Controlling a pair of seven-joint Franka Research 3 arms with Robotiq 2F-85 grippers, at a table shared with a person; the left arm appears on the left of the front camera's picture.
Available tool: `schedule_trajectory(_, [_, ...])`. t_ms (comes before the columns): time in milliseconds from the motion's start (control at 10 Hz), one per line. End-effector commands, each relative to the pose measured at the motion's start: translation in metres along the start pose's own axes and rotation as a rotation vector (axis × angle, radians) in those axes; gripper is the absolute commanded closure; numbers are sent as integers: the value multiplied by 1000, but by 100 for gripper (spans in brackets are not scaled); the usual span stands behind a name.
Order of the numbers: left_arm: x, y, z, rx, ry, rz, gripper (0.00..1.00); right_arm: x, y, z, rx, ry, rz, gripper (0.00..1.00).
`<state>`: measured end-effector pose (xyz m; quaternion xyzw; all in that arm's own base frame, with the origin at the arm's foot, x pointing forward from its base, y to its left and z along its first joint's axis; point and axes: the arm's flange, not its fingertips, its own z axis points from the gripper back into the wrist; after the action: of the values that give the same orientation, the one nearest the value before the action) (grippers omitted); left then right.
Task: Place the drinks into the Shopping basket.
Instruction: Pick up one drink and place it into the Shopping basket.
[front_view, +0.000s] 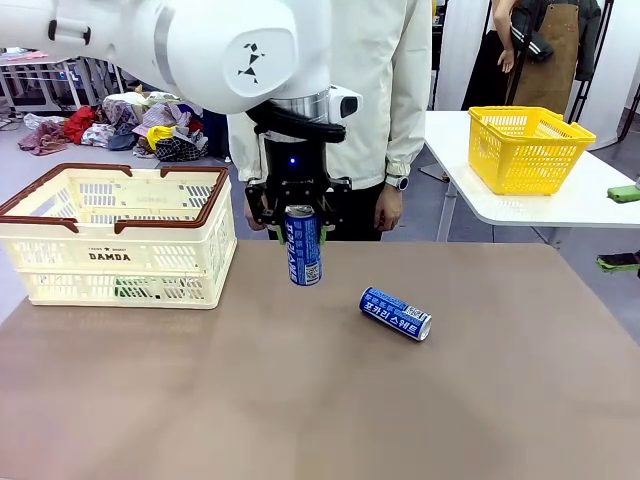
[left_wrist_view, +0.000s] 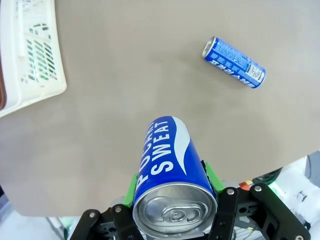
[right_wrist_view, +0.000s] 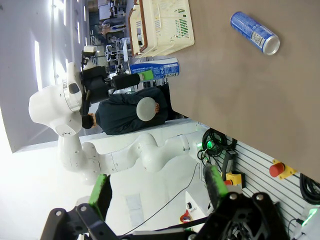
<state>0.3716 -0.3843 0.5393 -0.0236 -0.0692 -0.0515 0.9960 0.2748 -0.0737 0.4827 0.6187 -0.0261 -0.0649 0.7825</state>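
I have the left gripper (front_view: 302, 228) clamped on the top end of a blue can (front_view: 304, 252), which hangs upright in mid-frame clear of the table (front_view: 300, 400); held that way, its body is free to go down into the Shopping basket (front_view: 60, 262) at frame left. The second blue can (front_view: 395, 313) lies on its side right of centre, well apart, and nothing stands between the held can and the basket. The person (front_view: 380, 80) behind the arm and the yellow basket (front_view: 525, 150) at upper right are out of the path. The right gripper (right_wrist_view: 157, 192) has its fingers spread around nothing.
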Motion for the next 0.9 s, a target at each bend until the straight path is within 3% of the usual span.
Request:
schedule_trajectory(0, [-3, 1, 3, -3, -7, 4, 100, 0, 4, 2, 7, 5, -2, 0])
schedule_trajectory(300, [-2, -3, -2, 1, 4, -7, 100, 0, 4, 2, 7, 5, -2, 0])
schedule_trajectory(400, [2, 5, 21, 4, -86, -52, 100, 0, 4, 2, 7, 5, -2, 0])
schedule_trajectory(500, [11, 21, 50, 48, -165, -128, 100, 0, 4, 2, 7, 5, -2, 0])
schedule_trajectory(800, [43, 114, 155, 39, -240, -107, 100, 0, 4, 2, 7, 5, -2, 0])
